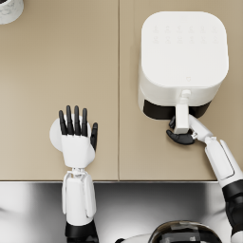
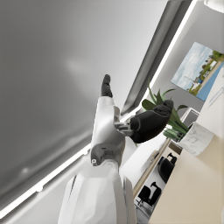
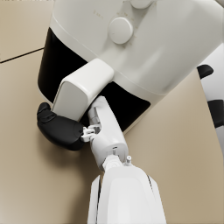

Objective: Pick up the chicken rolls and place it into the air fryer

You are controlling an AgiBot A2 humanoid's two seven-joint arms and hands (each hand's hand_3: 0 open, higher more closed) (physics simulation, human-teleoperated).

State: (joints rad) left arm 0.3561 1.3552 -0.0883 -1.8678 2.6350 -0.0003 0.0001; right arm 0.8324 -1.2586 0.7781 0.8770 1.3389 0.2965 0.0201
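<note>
Your right hand [image 1: 182, 134] grips the handle [image 1: 181, 114] of the white air fryer [image 1: 182, 57] on the tan counter [image 1: 57, 71], dark fingers [image 3: 54, 127] curled under and around it; the right wrist view shows them wrapped beneath the white handle against the fryer's black drawer front [image 3: 54, 65]. Your left hand [image 1: 76, 135] hovers flat and holds nothing, fingers straight and slightly apart, above a white plate [image 1: 55, 135] near the counter's front edge, well apart from the fryer. You cannot see the chicken rolls: the hand covers most of the plate, so whether they lie there cannot be told. A white, marbled plant pot stands at the counter's far left corner.
</note>
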